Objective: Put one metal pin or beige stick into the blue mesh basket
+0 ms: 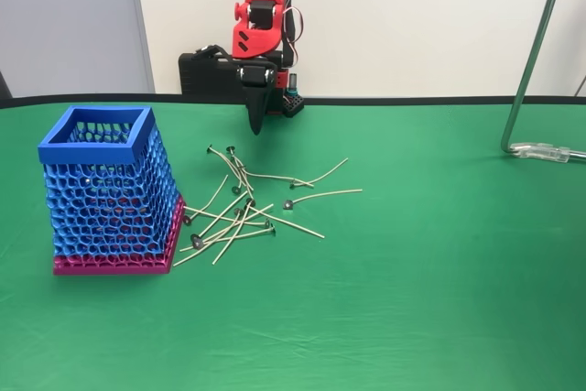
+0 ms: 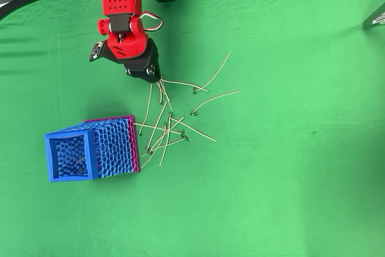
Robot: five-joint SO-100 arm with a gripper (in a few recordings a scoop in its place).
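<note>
The blue mesh basket (image 1: 96,139) stands upright on its magenta base at the left of the green table; in the overhead view its square rim (image 2: 53,157) frames the opening, with what looks like a pale stick inside. Several thin beige pins with dark round heads (image 1: 240,212) (image 2: 168,126) lie crossed in a loose pile just right of the basket. My gripper (image 1: 256,125) hangs point-down behind the pile, its black fingers pressed together with nothing visible between them. From overhead the gripper tip (image 2: 154,77) sits over the far end of the pile.
A metal stand pole (image 1: 533,57) rises at the right, its foot (image 1: 548,150) resting on the cloth. The arm's black base (image 1: 215,75) sits at the table's back edge. Open green cloth spreads to the front and right.
</note>
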